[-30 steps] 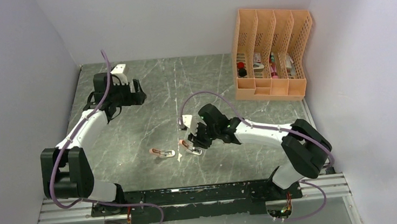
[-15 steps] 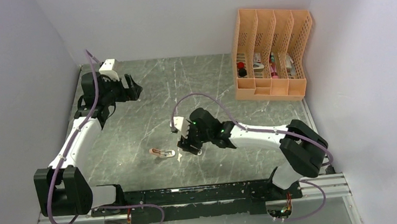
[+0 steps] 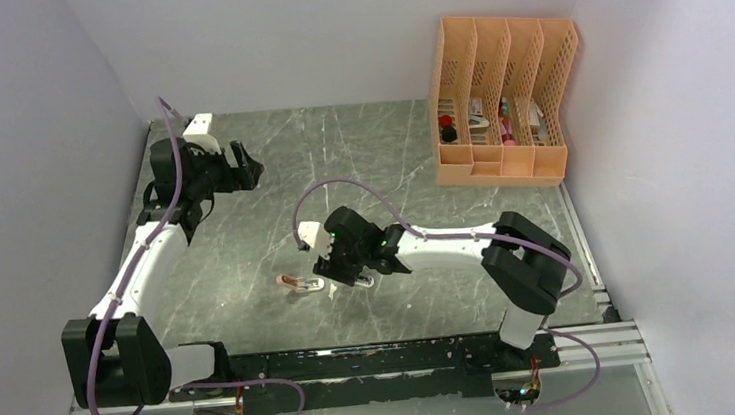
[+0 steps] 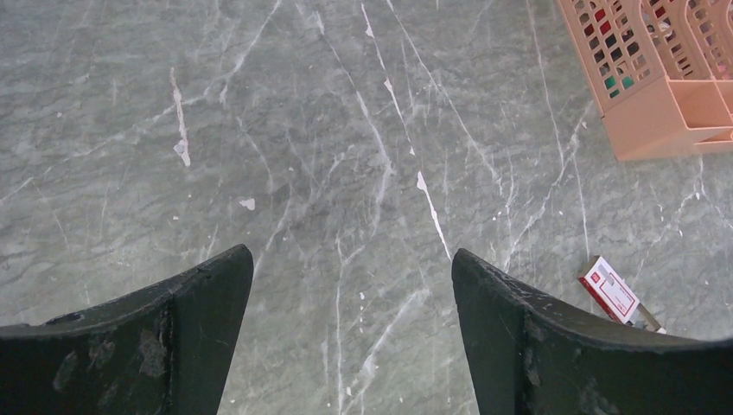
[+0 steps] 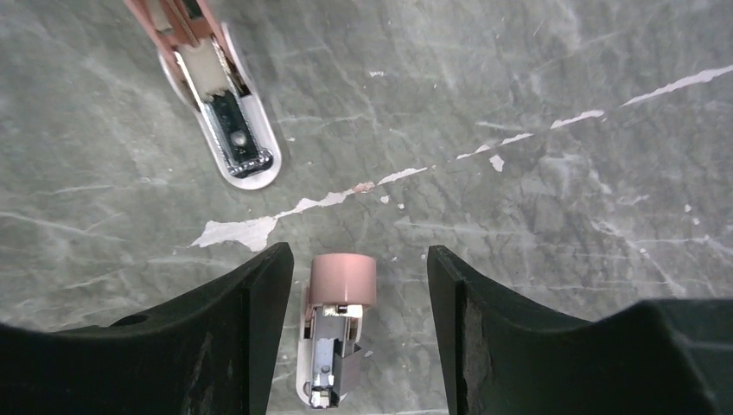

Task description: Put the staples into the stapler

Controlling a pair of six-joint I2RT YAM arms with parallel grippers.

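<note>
Stapler [image 5: 335, 337] on table [image 5: 536, 78], between parted right fingers [image 5: 226, 346]

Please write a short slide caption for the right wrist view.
Open right end effector straddling a pink mini stapler on the grey marble table; a second stapler lies opened beyond.

- Tabletop [image 3: 270, 176]: dark grey-green, marble-patterned, veined with white lines and flecked with small white chips.
- Back wall [image 3: 328, 30]: plain, pale grey-white, matte.
- Left wall [image 3: 17, 148] and right wall [image 3: 679, 140]: matching pale panels that closed in the table on both sides.
- Desk organiser [image 3: 506, 170]: salmon-orange with lattice sides. It had four upright slots and low front trays, and stood on the table at the far right corner.
- Aluminium rail [image 3: 629, 350]: ran along the near edge.
- Light: even and soft, with faint shadows.
</note>
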